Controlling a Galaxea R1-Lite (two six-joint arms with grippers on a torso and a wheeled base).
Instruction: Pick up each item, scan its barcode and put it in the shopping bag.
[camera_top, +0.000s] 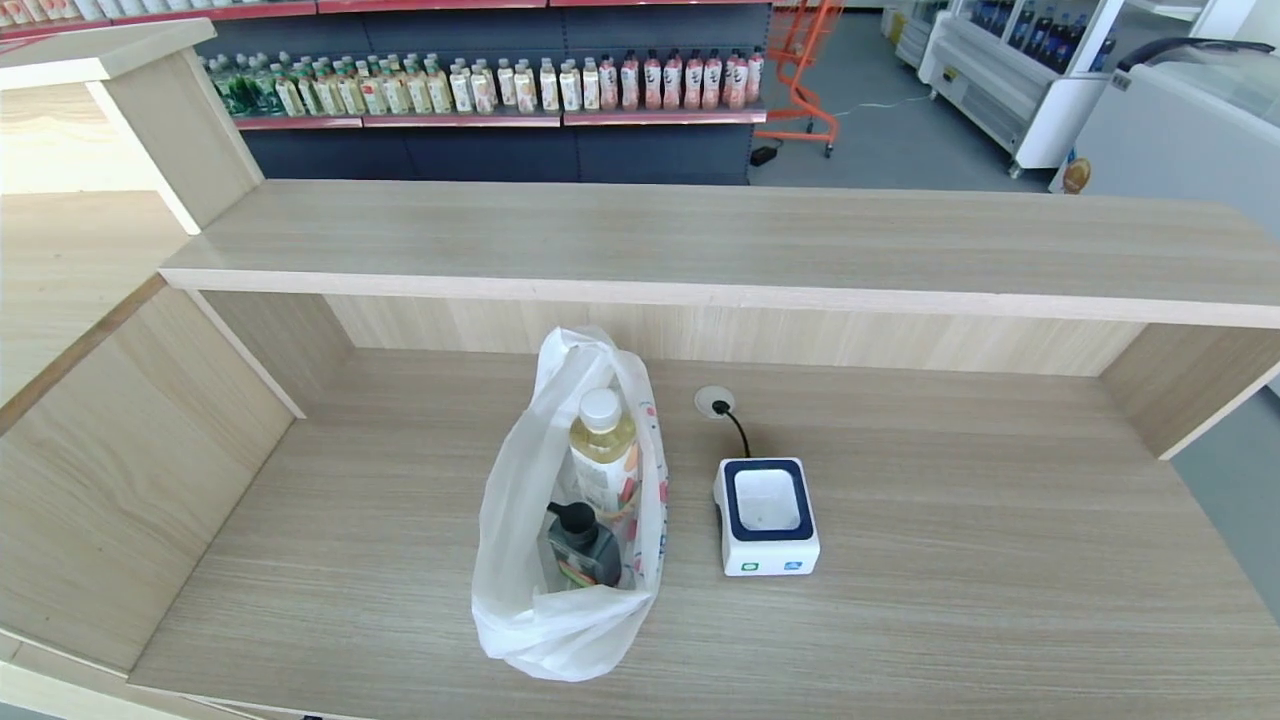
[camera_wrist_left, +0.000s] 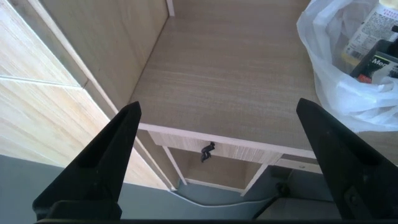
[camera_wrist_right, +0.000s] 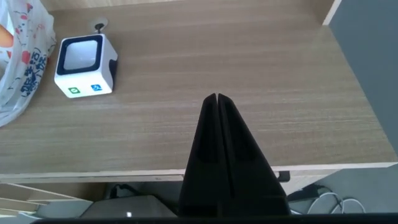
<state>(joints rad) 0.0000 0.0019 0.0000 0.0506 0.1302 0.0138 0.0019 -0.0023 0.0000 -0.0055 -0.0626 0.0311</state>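
Scanner (camera_top: 767, 515) beside shopping bag (camera_top: 508, 560), cable (camera_top: 738, 432) behind

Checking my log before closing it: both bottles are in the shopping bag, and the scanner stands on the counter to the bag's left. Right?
Not quite: the head view shows the scanner on the counter to the right of the shopping bag, not its left. The white-capped bottle and the dark pump bottle are indeed in the bag.
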